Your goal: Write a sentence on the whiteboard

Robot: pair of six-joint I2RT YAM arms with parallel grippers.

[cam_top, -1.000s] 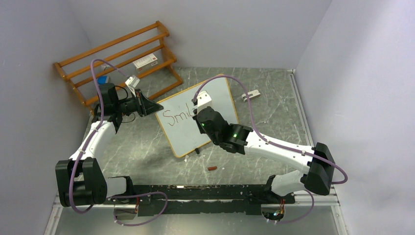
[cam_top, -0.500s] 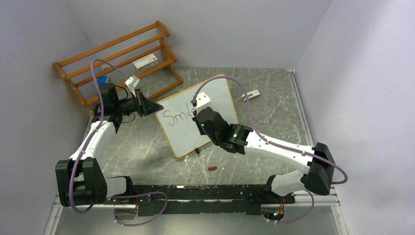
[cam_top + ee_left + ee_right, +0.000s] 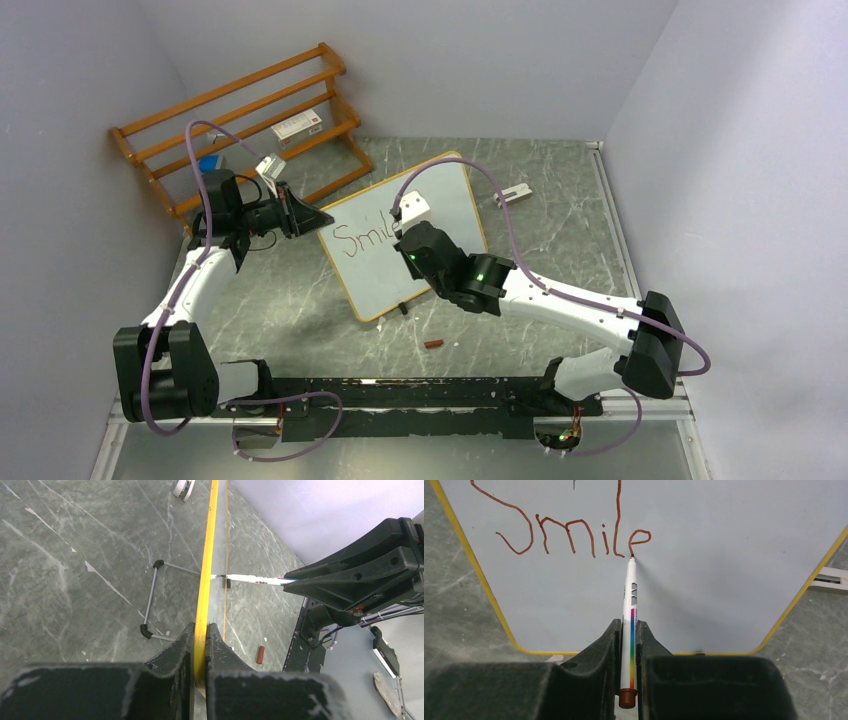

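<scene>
Over the grey marbled table, the top camera finds the whiteboard standing near the middle, between the two arms. The left tool is clamped on the board's left edge. The right tool sits close in front of the board's face and right beside the writing, but "Smile" can be read from above. An orange wooden rack stands at the back left, its near foot close to the board, with a small box on it. A small brown piece lies on the table near the board's lower corner.

From the left wrist, the board is seen edge-on. Its yellow frame runs between the two closed fingers, which pinch it. A thin wire foot props the board on the side away from the marker, whose tip meets the board's face.

From the right wrist, the tool is clenched on that marker, which is white with a rainbow stripe and a brown end. Its tip touches the board at the lower end of the "e" in "Smile", written in brown-red strokes on the upper left of the face.
</scene>
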